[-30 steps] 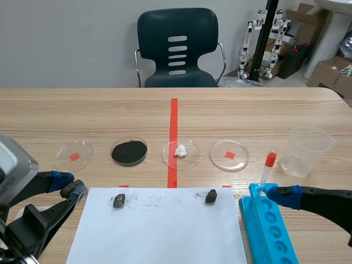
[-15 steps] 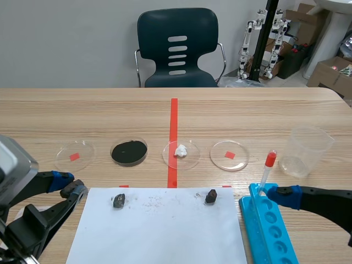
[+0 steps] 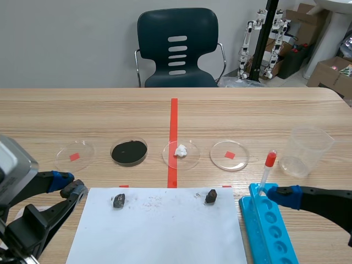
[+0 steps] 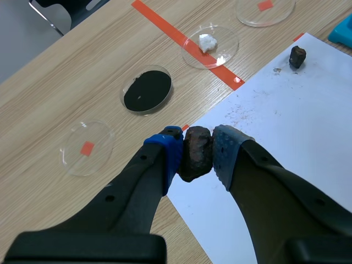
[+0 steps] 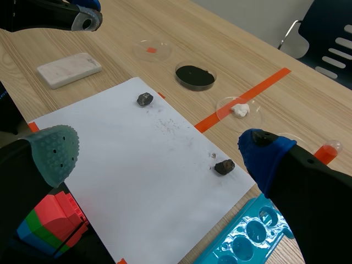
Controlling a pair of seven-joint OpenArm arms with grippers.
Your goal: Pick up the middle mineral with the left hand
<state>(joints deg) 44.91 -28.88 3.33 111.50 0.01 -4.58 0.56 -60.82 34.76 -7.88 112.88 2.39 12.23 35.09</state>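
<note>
The left pincer point(image 4: 197, 148) is pinching the brown rock point(image 4: 195, 158) between its pads, over the edge of the white paper point(image 4: 286, 110). The right pincer point(image 5: 159, 153) is spread wide above the desk point(image 5: 231, 60).

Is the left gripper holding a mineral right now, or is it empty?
Holding one. The left gripper is shut on a reddish-brown mineral, pressed between its two fingers in the left wrist view.

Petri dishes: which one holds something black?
The dish of black powder, second from the robot's left; the others hold a white lump or sit over red tape squares.
</note>
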